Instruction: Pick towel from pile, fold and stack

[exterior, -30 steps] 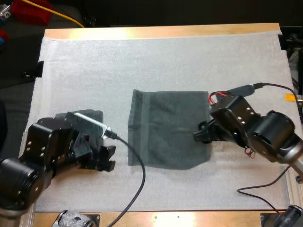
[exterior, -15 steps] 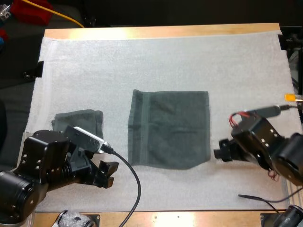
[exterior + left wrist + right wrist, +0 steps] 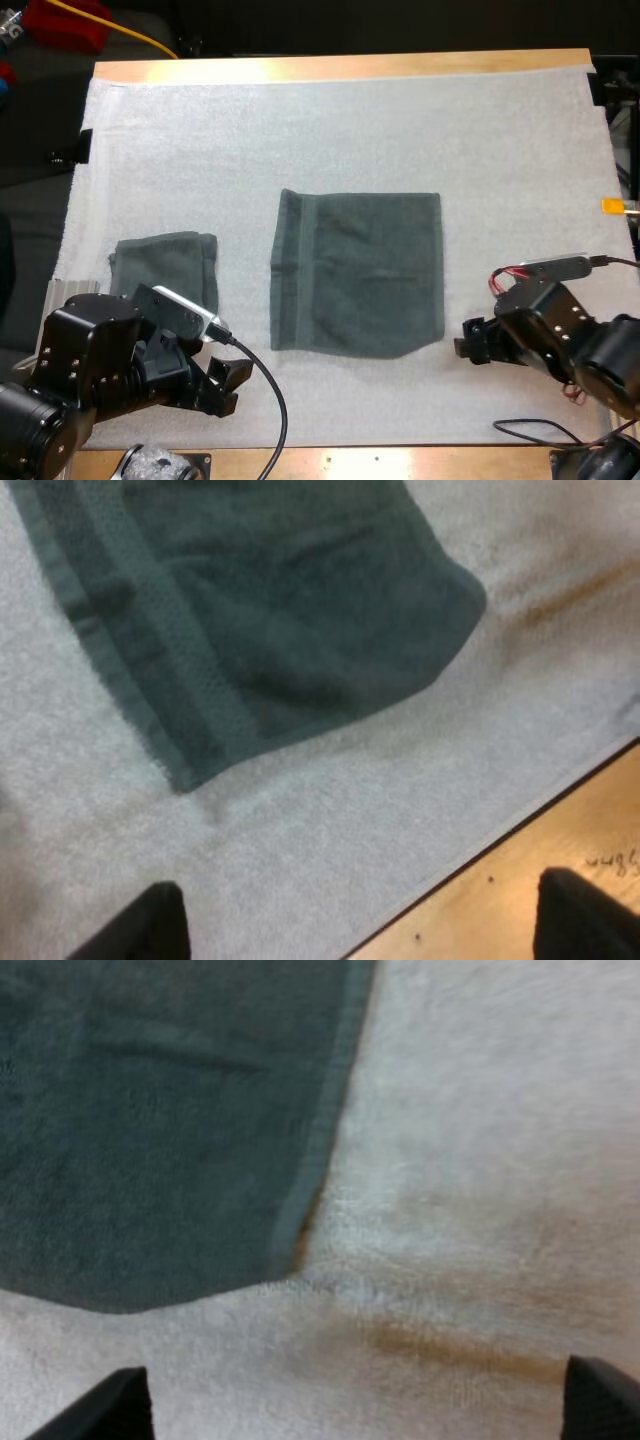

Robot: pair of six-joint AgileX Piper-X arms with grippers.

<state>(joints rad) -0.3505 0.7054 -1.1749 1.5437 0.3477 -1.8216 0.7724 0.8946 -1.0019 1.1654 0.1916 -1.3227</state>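
Lying flat on the white mat, the larger dark grey-green towel rests between the two end effectors, touching neither. The left end effector hovers near that towel's near left corner, its fingers spread wide and holding nothing. The smaller folded towel lies just beyond its arm. The right end effector hangs just beside the larger towel's near right corner, likewise spread wide and empty, over bare mat.

Matt cloth towel lies on fuzzy mat.
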